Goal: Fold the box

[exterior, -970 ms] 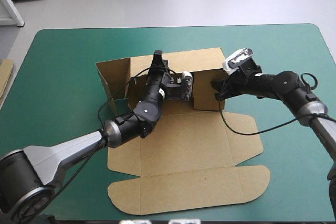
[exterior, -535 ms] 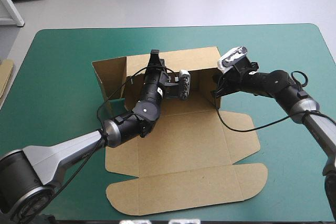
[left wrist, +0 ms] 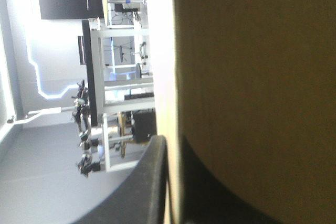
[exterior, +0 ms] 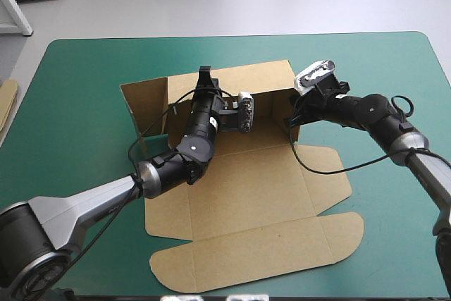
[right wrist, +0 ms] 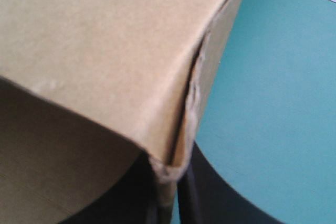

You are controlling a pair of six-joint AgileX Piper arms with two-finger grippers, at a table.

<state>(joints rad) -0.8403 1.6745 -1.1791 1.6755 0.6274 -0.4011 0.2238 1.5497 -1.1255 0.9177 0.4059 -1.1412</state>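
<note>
The brown box (exterior: 246, 188) lies in the middle of the teal-green table with its base and lid flat. Its back wall (exterior: 261, 79) and left side flap (exterior: 144, 107) stand raised. My left gripper (exterior: 205, 74) reaches over the back wall's top edge, and in the left wrist view the gripper (left wrist: 173, 145) is shut on the box's board (left wrist: 252, 77). My right gripper (exterior: 292, 119) is at the back wall's right corner. In the right wrist view that gripper (right wrist: 170, 182) is shut on the crumpled corner where two panels of the box (right wrist: 105, 51) meet.
An edge of more brown board (exterior: 5, 103) shows at the table's left edge. Bare teal-green cover (exterior: 394, 54) lies to the right of the box and along the far edge.
The right side flap, which faced the front earlier, still faces that way, held by my right gripper. The back wall and left flap shifted a little to the left and farther away.
</note>
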